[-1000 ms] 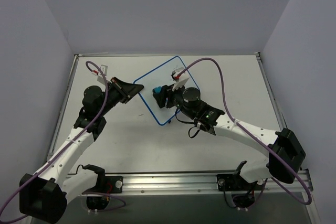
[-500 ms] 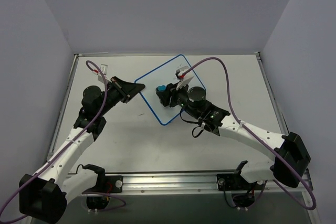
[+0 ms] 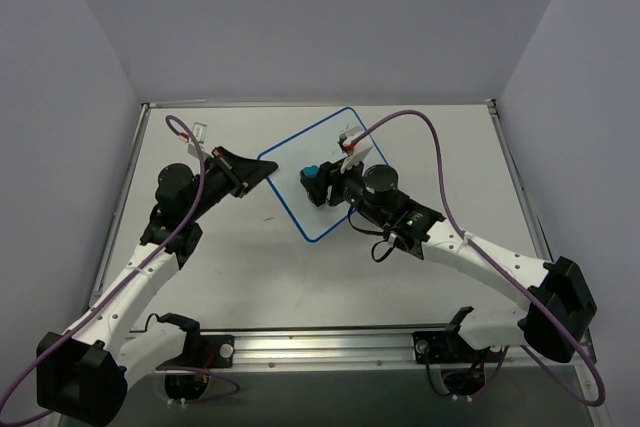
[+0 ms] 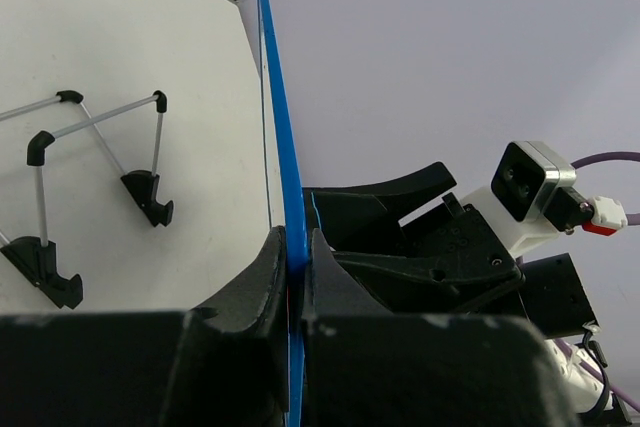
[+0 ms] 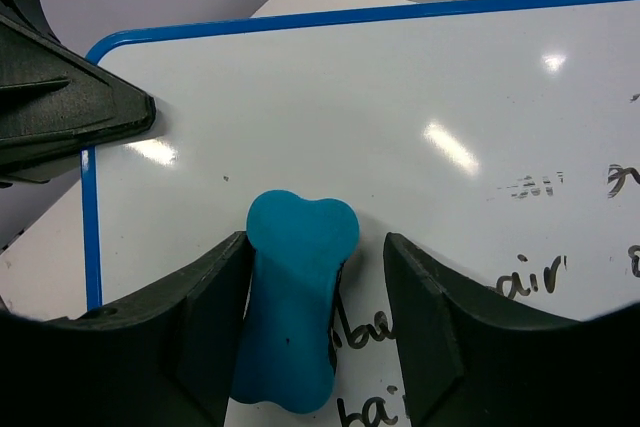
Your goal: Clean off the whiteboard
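The whiteboard point(image 3: 297, 205), white with a thin blue rim, is held slanted above mid-table, with black handwriting point(image 5: 530, 275) on it. My left gripper point(image 3: 262, 169) is shut on the board's left corner; in the left wrist view its jaws point(image 4: 295, 247) pinch the blue rim point(image 4: 283, 162) edge-on. My right gripper point(image 3: 320, 185) is over the board, its jaws apart around the blue bone-shaped eraser point(image 5: 295, 297). The eraser rests on the board point(image 5: 400, 77) against my left finger point(image 5: 205, 317), with a gap to the right finger point(image 5: 425, 317). The eraser shows from above too point(image 3: 312, 173).
A wire stand with black feet point(image 4: 100, 162) lies on the table left of the board. Purple cables loop over both arms. Grey walls close in the table on three sides.
My right gripper and the eraser have moved a little to the right along with the board. The left gripper keeps its hold on the corner; the board has shifted slightly with it.
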Motion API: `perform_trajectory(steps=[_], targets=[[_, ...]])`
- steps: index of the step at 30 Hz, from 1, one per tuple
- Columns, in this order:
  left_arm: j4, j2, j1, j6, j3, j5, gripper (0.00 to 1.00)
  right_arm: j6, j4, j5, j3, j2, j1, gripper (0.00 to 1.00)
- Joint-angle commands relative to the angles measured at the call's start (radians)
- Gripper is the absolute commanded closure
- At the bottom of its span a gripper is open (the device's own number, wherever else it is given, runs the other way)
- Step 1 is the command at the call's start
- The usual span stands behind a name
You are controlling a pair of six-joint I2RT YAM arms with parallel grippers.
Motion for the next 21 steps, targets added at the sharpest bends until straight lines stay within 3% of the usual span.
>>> perform_trajectory(steps=[1, 7, 17, 21], targets=[[0.300, -0.048, -0.014, -0.104, 0.068, 0.081, 0.98, -0.020, -0.092, -0.029, -0.033, -0.006, -0.006, 0.48], [0.297, -0.047, -0.014, -0.101, 0.067, 0.086, 0.98, -0.018, -0.093, -0.038, -0.038, -0.026, -0.008, 0.47], [0.283, -0.048, -0.013, -0.091, 0.065, 0.081, 0.98, -0.024, -0.110, -0.067, -0.037, -0.052, -0.008, 0.54], [0.285, -0.047, -0.013, -0.088, 0.068, 0.079, 0.98, -0.023, -0.115, -0.069, -0.037, -0.061, -0.006, 0.51]])
